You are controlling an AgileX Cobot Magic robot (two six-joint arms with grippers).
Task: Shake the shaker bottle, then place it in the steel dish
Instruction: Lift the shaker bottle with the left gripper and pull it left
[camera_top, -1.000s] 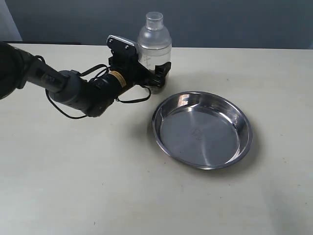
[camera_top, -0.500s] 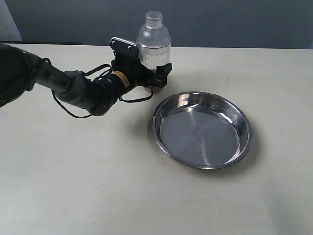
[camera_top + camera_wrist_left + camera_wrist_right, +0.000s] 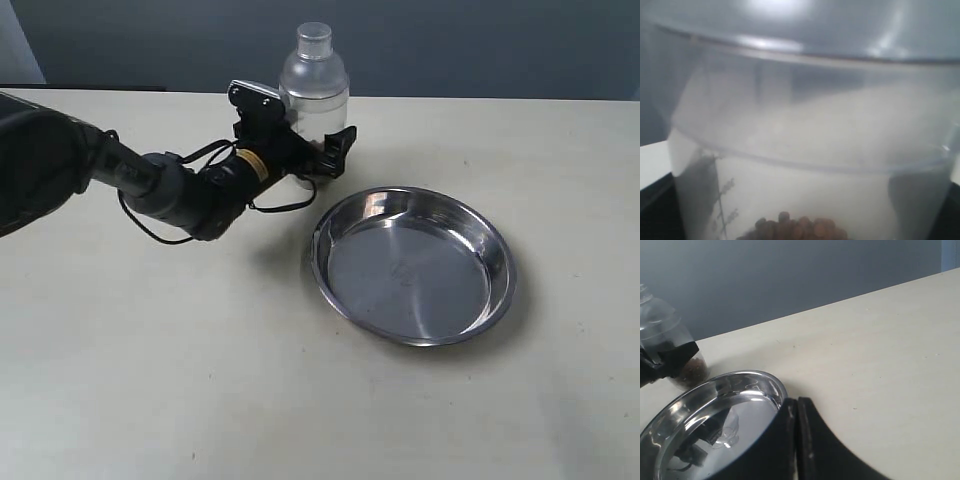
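Note:
The shaker bottle (image 3: 315, 85) stands upright on the table behind the steel dish (image 3: 410, 270), frosted, with a domed top and small cap. My left gripper (image 3: 320, 152) is shut on its lower body, one black finger (image 3: 343, 140) showing on the dish side. The bottle (image 3: 810, 130) fills the left wrist view, with brown granules (image 3: 795, 227) at its bottom and dark fingers at both sides. In the right wrist view my right gripper (image 3: 797, 407) is shut and holds nothing, just beside the dish (image 3: 715, 405) rim; the bottle (image 3: 662, 340) stands beyond it.
The left arm (image 3: 170, 190) with its cables lies low over the table, reaching in from the left. The beige table (image 3: 250, 380) runs to a dark wall at the back. The right arm does not show in the exterior view.
The left wrist has shifted a little toward the bottle and its fingers sit closer round it. The bottle and the dish have barely moved.

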